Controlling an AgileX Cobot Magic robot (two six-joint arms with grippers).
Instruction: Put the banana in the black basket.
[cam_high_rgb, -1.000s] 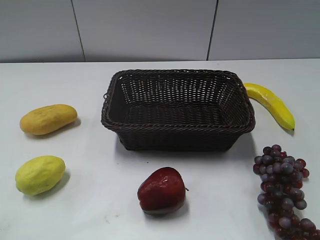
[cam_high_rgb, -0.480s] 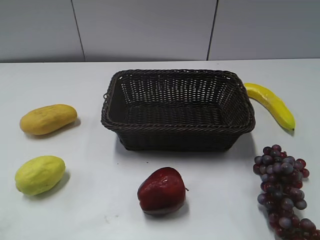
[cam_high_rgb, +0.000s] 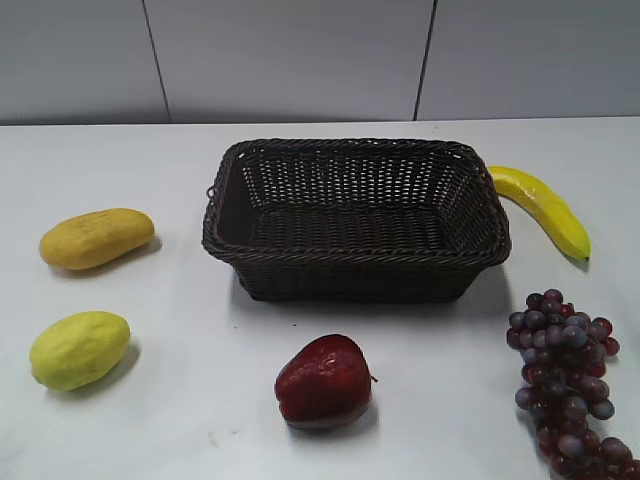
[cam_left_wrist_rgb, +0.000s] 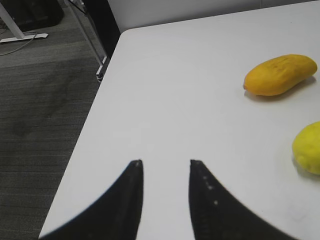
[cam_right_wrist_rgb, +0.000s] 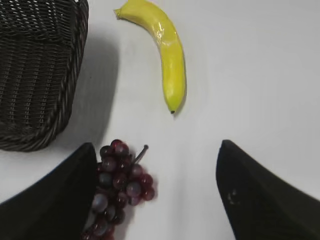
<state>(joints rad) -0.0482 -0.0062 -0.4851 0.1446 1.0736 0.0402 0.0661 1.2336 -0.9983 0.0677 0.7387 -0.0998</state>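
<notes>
The banana (cam_high_rgb: 545, 208) is long, curved and bright yellow. It lies on the white table just right of the black basket (cam_high_rgb: 355, 262), apart from it. It also shows in the right wrist view (cam_right_wrist_rgb: 165, 52), beside the basket's corner (cam_right_wrist_rgb: 40, 75). The basket is empty. My right gripper (cam_right_wrist_rgb: 157, 147) is wide open and empty, hovering short of the banana's tip, above the grapes. My left gripper (cam_left_wrist_rgb: 165, 164) is open and empty over the table's left edge. Neither gripper shows in the exterior view.
A bunch of dark red grapes (cam_high_rgb: 568, 385) lies front right, also under the right gripper (cam_right_wrist_rgb: 117, 187). A red apple (cam_high_rgb: 323, 382) sits in front of the basket. An orange-yellow oval fruit (cam_high_rgb: 96, 238) and a yellow-green oval fruit (cam_high_rgb: 79, 348) lie left. The table edge (cam_left_wrist_rgb: 95, 130) drops to floor.
</notes>
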